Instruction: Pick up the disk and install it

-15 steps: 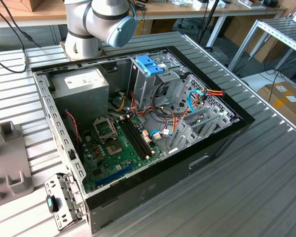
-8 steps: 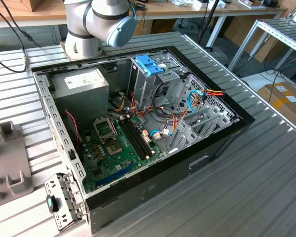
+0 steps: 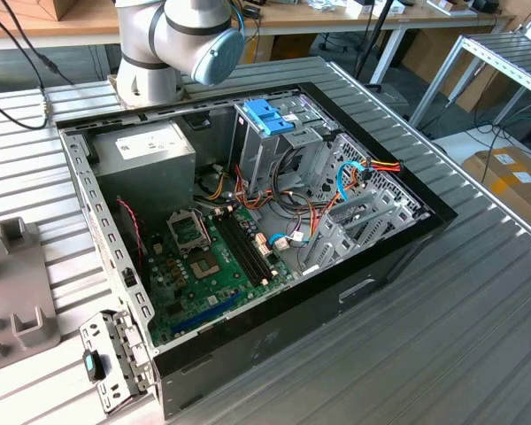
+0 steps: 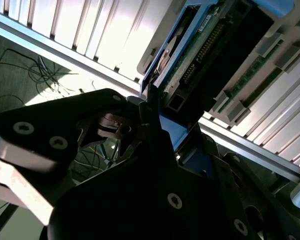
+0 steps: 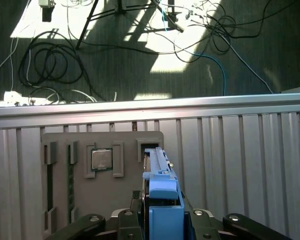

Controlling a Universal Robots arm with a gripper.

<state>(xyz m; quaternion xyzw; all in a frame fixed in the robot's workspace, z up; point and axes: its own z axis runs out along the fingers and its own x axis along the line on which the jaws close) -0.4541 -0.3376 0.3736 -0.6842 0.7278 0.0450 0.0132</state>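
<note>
In the first wrist view the disk (image 5: pixel 162 197), dark with a bright blue carrier, stands on edge between the black fingers (image 5: pixel 125 217) of my gripper (image 5: pixel 162 219). Its far end sits at a raised slot (image 5: pixel 147 148) of a grey fixture plate (image 5: pixel 102 142); I cannot tell whether it rests in that slot. The second wrist view shows the disk (image 4: pixel 210 45) from the side, green circuit board and blue rail exposed. There the gripper (image 4: pixel 151 112) is shut on the disk's near end.
An open computer case (image 3: pixel 274 310) lies on the ribbed metal table (image 3: pixel 478 336), with an upright drive cage topped by a blue handle (image 3: pixel 270 115). The fixture plate (image 3: pixel 18 292) lies at the exterior view's left and holds a processor chip (image 5: pixel 101 159). Beyond the table edge (image 5: pixel 150 106), cables lie on the floor.
</note>
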